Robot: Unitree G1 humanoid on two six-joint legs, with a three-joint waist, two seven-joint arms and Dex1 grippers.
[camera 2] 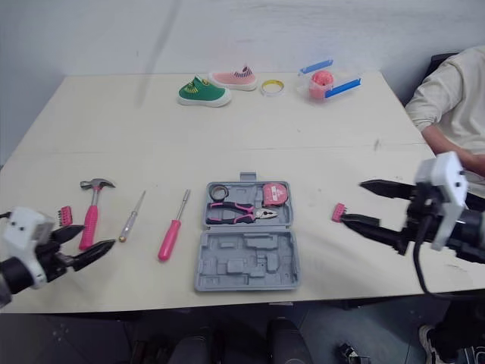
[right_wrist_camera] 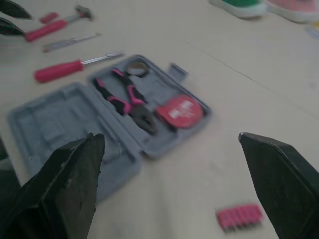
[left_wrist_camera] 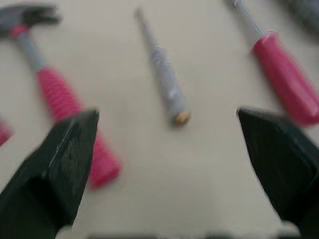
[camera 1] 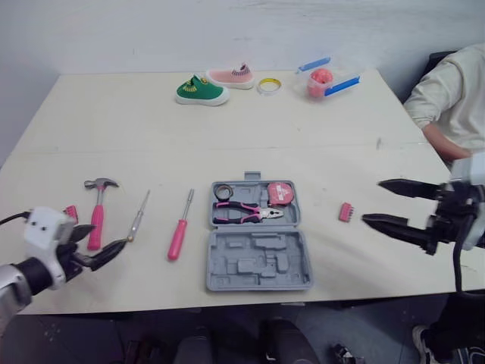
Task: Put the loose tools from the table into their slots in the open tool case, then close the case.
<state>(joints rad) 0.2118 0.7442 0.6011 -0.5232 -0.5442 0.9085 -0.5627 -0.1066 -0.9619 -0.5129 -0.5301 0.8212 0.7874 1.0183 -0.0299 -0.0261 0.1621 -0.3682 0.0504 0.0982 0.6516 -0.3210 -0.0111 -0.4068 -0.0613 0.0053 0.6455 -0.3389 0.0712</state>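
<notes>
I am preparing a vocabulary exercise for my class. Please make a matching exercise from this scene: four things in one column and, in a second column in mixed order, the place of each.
Things
1. hammer
2. pliers
3. green shoe
4. pink-handled screwdriver

Places
A. inside the open tool case
B. nearest the case on its left
C. far from the case, beside the pink shoe
D. leftmost of the long loose tools

Pairs: 1-D, 2-A, 3-C, 4-B
</notes>
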